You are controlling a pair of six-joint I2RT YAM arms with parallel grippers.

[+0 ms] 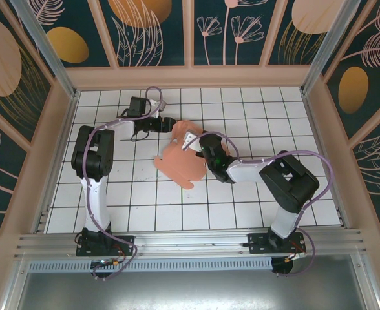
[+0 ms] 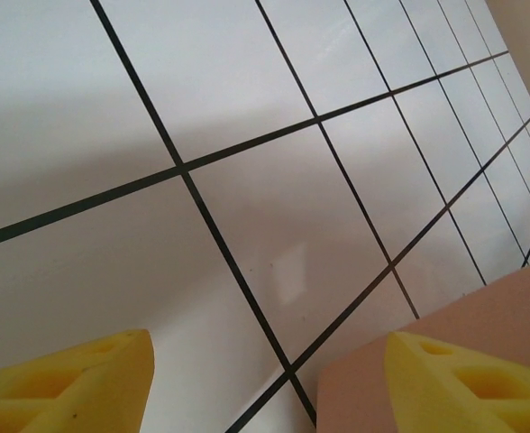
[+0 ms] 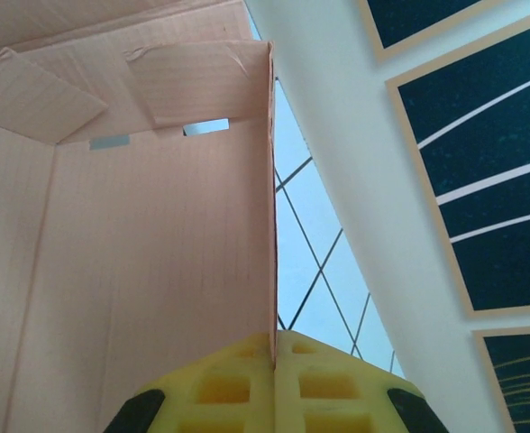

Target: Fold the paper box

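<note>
Two claws work at one sheet of salmon-pink card, the paper box [image 1: 180, 161], which lies partly unfolded near the middle of the white gridded tabletop [image 1: 242, 103], between the two arms and a little toward the far side.

The right claw [image 1: 191, 141] reaches in from the right and meets the card at its upper right part. In the right wrist view its yellow fingers [image 3: 220, 388] are pressed together, and the thin edge of an upright card panel runs straight down into the seam between them. The right claw [image 3: 274, 361] is clamped on the paper box [image 3: 139, 271]. That panel stands raised off the tabletop. Smaller flaps fold across its far end, and small slots show through at the crease. Past the panel's edge are grid tiles and the enclosure wall [image 3: 481, 135] with its dark teal panels.

The left claw [image 1: 159, 124] sits at the far left edge of the card. In the left wrist view the two yellow fingers [image 2: 76, 383] stand well apart over the tabletop [image 2: 292, 225], with bare tile between them, so the left claw [image 2: 269, 347] holds nothing. A corner of the paper box [image 2: 508, 307] lies by the right-hand finger. I cannot tell whether that finger touches it.
</note>
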